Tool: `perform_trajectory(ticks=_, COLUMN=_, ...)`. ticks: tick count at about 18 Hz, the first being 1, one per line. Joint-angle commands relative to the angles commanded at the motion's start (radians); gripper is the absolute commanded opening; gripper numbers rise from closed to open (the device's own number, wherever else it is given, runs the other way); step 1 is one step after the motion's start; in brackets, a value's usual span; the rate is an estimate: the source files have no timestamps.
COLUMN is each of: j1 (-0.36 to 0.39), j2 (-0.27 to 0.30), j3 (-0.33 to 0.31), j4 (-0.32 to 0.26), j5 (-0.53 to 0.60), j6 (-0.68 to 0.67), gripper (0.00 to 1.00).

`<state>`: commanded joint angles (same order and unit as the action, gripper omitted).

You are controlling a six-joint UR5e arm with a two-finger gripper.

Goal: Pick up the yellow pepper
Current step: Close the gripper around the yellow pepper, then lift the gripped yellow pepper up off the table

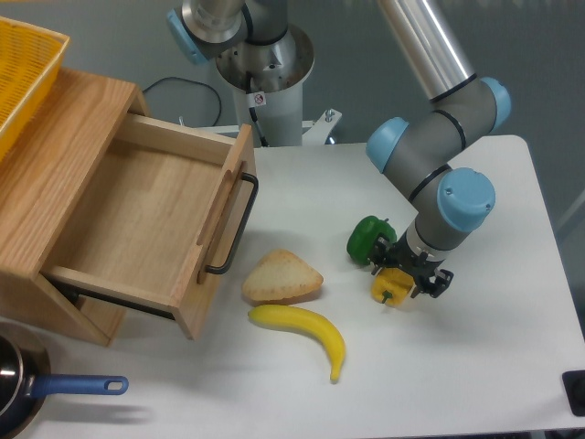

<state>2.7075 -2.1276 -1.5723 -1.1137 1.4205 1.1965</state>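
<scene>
Bright even overhead light, soft short shadows, sharp focus, mild glare on metal arm tube [425,41]

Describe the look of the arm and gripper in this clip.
The arm has a polished silver tube link and matte grey joint housings capped with light blue round covers. The small black two-finger gripper sits at its end. A second grey and blue joint tops the white base column, which bears a small sticker; a black cable runs behind it.

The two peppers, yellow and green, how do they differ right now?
The yellow pepper is yellow-orange; the green pepper is dark green. The pincer is down over the yellow one, partly covering it; the green one lies free beside it, farther back. Both are small, glossy and on the table.
</scene>
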Motion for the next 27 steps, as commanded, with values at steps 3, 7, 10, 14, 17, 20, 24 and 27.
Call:
perform_trajectory(ticks=3, j1=0.0, j2=0.002, j3=0.0, j4=0.002, j5=0.002, j6=0.0, gripper=0.51)
perform_trajectory(ticks=7, j1=0.002, j2=0.005, j3=0.021, j4=0.008, j5=0.006, j6=0.002, gripper=0.44)
perform_trajectory(ticks=10, j1=0.002, j2=0.009, j3=0.052, j4=0.014, j5=0.015, j6=0.024, gripper=0.44)
perform_trajectory(ticks=14, j1=0.0, j2=0.012, j3=0.087, j4=0.012, j5=0.138, j6=0.109, gripper=0.44)
perform_trajectory(ticks=17, j1=0.0, j2=0.012, j3=0.104, j4=0.011, j5=0.159, j6=0.153, gripper=0.44)
perform_trajectory(ticks=20, j1=-0.002, j2=0.003, j3=0.143, j4=0.005, j5=0.19, j6=0.155, gripper=0.44)
perform_trajectory(ticks=24, j1=-0.005, j2=-0.005, j3=0.175, j4=0.002, j5=0.239, j6=0.184, gripper=0.43)
perform_trajectory(ticks=27, j1=-0.005, j2=-0.002, j3=0.175, j4=0.003, j5=0.268, j6=0.21, gripper=0.43)
